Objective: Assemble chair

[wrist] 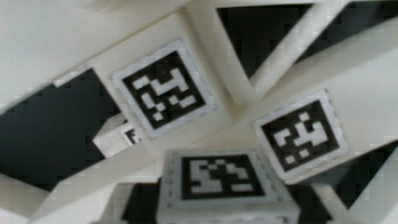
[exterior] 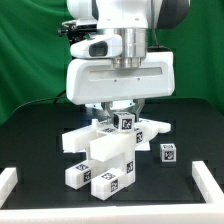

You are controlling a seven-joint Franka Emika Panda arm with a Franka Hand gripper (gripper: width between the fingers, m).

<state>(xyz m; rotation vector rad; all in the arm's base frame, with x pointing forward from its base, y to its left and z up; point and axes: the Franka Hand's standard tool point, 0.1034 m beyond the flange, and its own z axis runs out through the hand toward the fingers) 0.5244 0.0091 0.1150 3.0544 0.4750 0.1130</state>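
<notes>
A green curtain backs the black table, edged by white rails. Most chair parts are joined mid-table, under the gripper; its jaws stand partly open, gripping a small tagged cube.

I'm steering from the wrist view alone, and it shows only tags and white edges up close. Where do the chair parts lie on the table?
Observer: Most white parts are joined into one chair near the middle of the black table.
Operator: Anything apart from the chair?
Observer: One small tagged cube stands alone to the exterior view's right of the chair, clear of it.
Operator: Where's the tool?
Observer: The tool hangs right at the chair's topmost tagged block, gripping it.
</notes>
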